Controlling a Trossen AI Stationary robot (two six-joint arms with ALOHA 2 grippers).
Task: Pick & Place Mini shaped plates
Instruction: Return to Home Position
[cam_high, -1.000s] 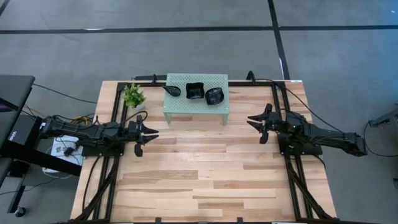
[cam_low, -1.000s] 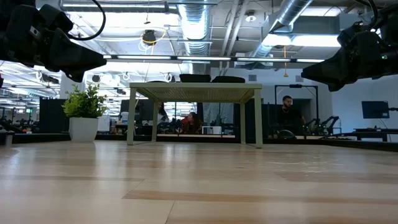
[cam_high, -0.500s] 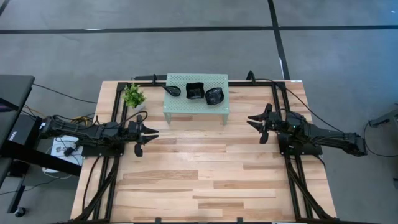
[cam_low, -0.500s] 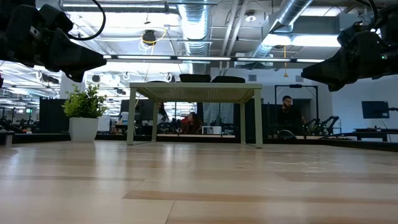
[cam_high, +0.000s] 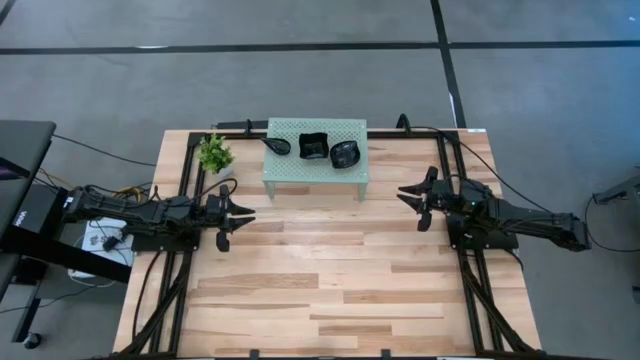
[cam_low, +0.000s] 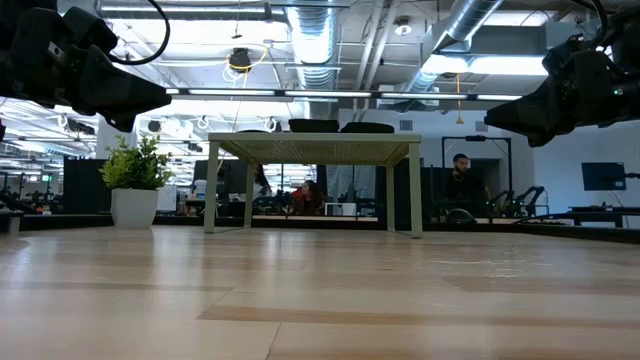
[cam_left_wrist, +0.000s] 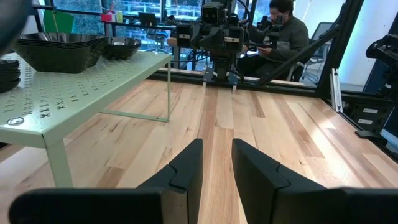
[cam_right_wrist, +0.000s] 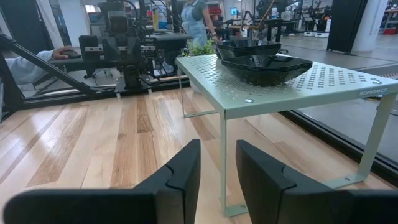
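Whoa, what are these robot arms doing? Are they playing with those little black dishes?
Nobody is touching anything right now. The left arm and the right arm hang above the wooden table, one at each side, pointing at each other. Both sets of jaws are a little apart with nothing in them. The black plates sit on top of the pale green shelf at the far edge, beside a small potted plant.

The desk (cam_high: 330, 290) is pale wood in blond and tan planks. The shelf (cam_high: 295, 167) is mint green, dotted with small cross-shaped perforations. The plates (cam_high: 314, 146) are glossy black. The plant (cam_high: 214, 153) is green, its pot (cam_low: 133, 207) white. The floor (cam_high: 300, 80) is grey with black lines.
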